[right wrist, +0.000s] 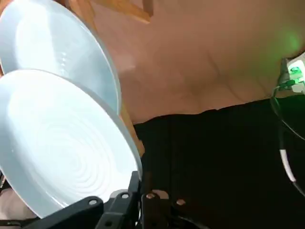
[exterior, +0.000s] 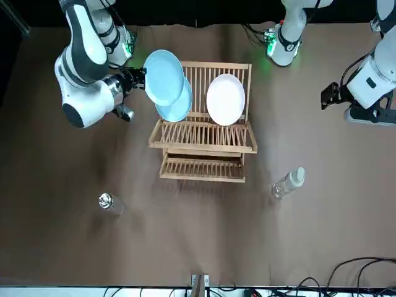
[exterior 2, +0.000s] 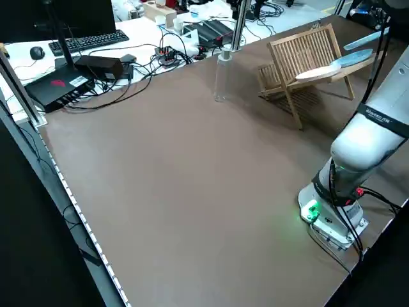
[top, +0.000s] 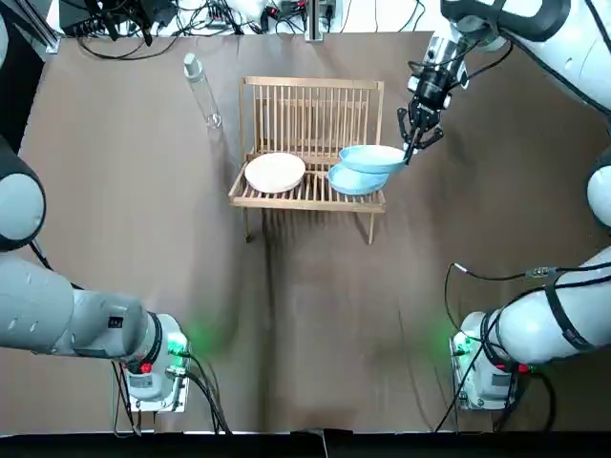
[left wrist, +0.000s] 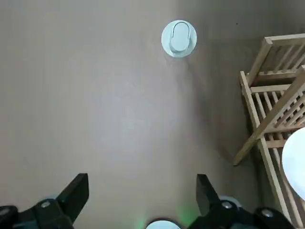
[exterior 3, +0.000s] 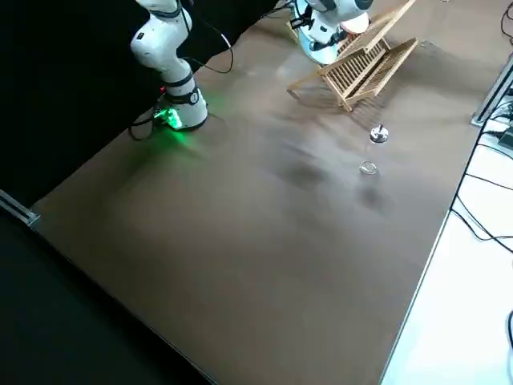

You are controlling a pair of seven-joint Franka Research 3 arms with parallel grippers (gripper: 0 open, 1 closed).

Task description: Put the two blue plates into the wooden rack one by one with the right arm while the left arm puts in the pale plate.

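The wooden rack (top: 310,196) stands at the far middle of the table. A pale plate (top: 275,173) leans in its left part, also seen as the pale plate (exterior: 225,99). One blue plate (top: 353,181) leans in the rack's right part. My right gripper (top: 412,143) is shut on the rim of the second blue plate (top: 372,157), held tilted just in front of the first at the rack's right end. In the right wrist view the held plate (right wrist: 62,148) overlaps the racked plate (right wrist: 57,47). My left gripper (left wrist: 142,195) hangs open and bare, high over the table left of the rack.
A clear bottle with a pale cap (top: 202,91) stands left of the rack, seen from above as the bottle cap (left wrist: 178,38). A small shiny object (exterior: 106,201) lies beyond the rack on the right arm's side. Cables run along the far edge.
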